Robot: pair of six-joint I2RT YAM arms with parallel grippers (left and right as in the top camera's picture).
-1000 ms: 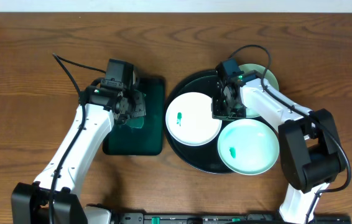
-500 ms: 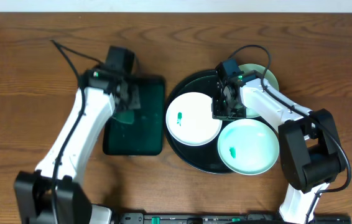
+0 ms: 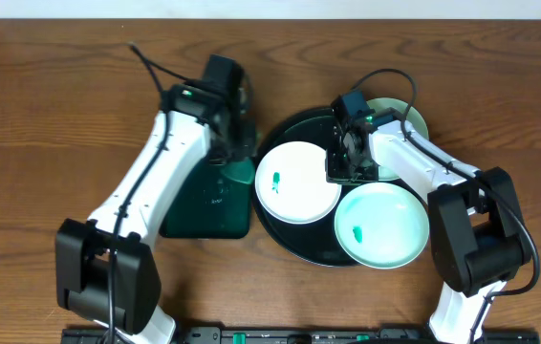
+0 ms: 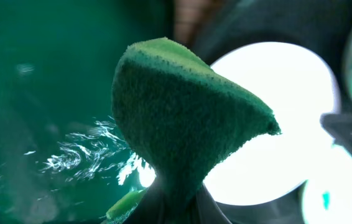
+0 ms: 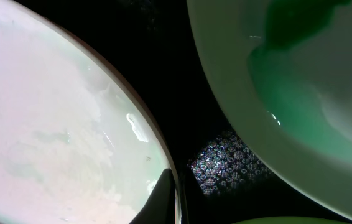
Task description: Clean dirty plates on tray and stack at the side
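Note:
The black round tray (image 3: 292,245) holds three plates. A white plate (image 3: 299,186) with a green smudge lies at its left, and my right gripper (image 3: 341,170) is shut on that plate's right rim. In the right wrist view its fingertip (image 5: 163,193) lies on the white plate (image 5: 51,124), with the tray (image 5: 213,124) dark beside it. A mint plate (image 3: 382,225) with a smudge lies at the front right and shows again as the mint plate (image 5: 300,93). The third plate (image 3: 406,117) is half hidden behind the right arm. My left gripper (image 3: 235,158) is shut on a green sponge (image 4: 182,112), hanging just left of the tray.
A dark green rectangular tray (image 3: 208,205), wet inside, lies left of the black tray, under the left gripper. Bare wooden table (image 3: 41,143) surrounds both trays. The right arm's cable loops over the back of the black tray.
My left arm has swung right from over the green tray to the black tray's left edge, carrying the sponge. The right arm and the plates have not moved.

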